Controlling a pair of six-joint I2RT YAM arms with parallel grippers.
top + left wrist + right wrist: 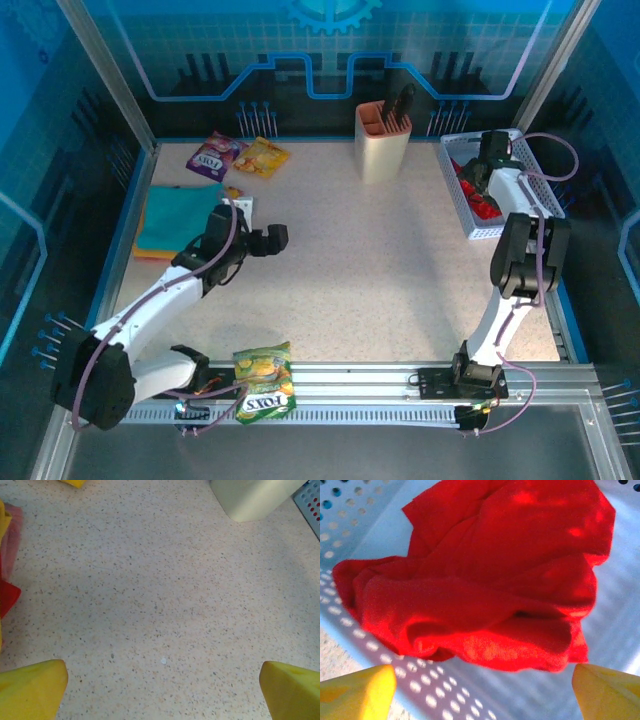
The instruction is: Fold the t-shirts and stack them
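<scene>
From the overhead camera, the red t-shirt [482, 206] is bunched up in the white basket [535, 172] at the far right of the table [380, 270]. The right gripper [480, 178] is hovering over that basket. The left gripper [272, 238] hangs over bare tabletop left of centre, well away from the basket. The folded teal t-shirt [178, 215] lies on the orange-yellow t-shirt [150, 253], just to its left.

Left wrist cam: fingertips [32, 690] spread wide with nothing between them, just speckled table [165, 595]. The knife block [250, 497] is up ahead.

Right wrist cam: the red t-shirt [480, 580] sits dead ahead of the right gripper [482, 697], which is spread wide and empty. The shirt is a crumpled lump lying wider side to side, roughly in line with the gap between the fingertips [357, 692]. It's on the floor of the perforated basket [365, 535].

So I'd say this grab is the right arm's job, since it's much closer. It looks like a short push straight forward, then close on the nearest fold.
</scene>
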